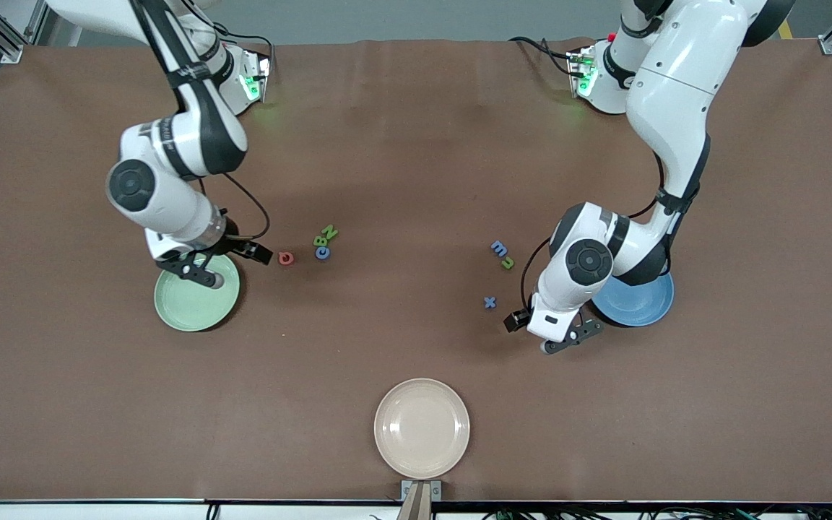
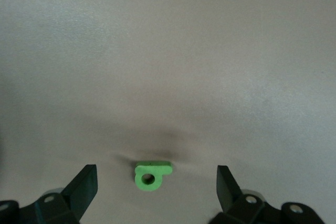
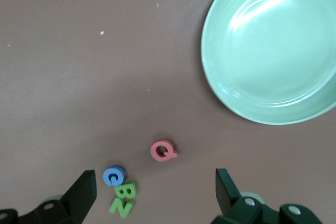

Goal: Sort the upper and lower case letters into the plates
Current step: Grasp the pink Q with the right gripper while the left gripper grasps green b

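The right gripper (image 1: 199, 274) hung over the mint plate (image 1: 192, 307), the left gripper (image 1: 568, 339) beside the blue plate (image 1: 640, 303), both with fingers apart and empty. The clustered letters (image 1: 324, 242) lay touching, so a grasp could drag a neighbour along.

Brown table (image 1: 416, 144) covered with a plain mat. Cream-beige round plate (image 1: 422, 427) sits on it at the edge nearest the front camera, about midway between the two arms' ends, upright and holding nothing. A small metal bracket (image 1: 420, 492) is fixed at the table edge just beside that plate, nearer the camera, and black cables (image 1: 531, 514) run along below that edge.
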You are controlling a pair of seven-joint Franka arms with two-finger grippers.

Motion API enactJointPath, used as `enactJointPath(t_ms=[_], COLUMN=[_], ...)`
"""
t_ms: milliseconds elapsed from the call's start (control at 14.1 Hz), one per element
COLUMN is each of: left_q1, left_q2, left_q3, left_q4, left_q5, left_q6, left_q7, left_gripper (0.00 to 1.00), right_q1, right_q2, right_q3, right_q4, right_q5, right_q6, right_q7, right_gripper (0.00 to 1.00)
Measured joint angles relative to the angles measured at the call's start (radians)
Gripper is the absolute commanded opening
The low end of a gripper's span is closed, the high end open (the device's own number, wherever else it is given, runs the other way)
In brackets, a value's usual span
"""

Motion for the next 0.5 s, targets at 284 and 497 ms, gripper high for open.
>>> enactJointPath(t_ms=[284,497], left_q1=[0.0,-0.002], left_q2=[0.02,0.03], left_q3=[0.0,-0.001], left_q4=[0.0,-0.001], left_q5=[0.021,0.033], left_q6=[0.009,0.01], left_q7=[-0.003,-0.014], left_gripper=[0.9,0.83], right_q1=[0.003,0.01], right_q2=[0.079,0.162], right_q3=[-0.007,-0.007], right_q4=[-0.041,-0.041], right_q5=[0.0,0.0], right_q6=[0.135,0.219], right_q7=[0.008,0.029], right_gripper=[0.97,0.95])
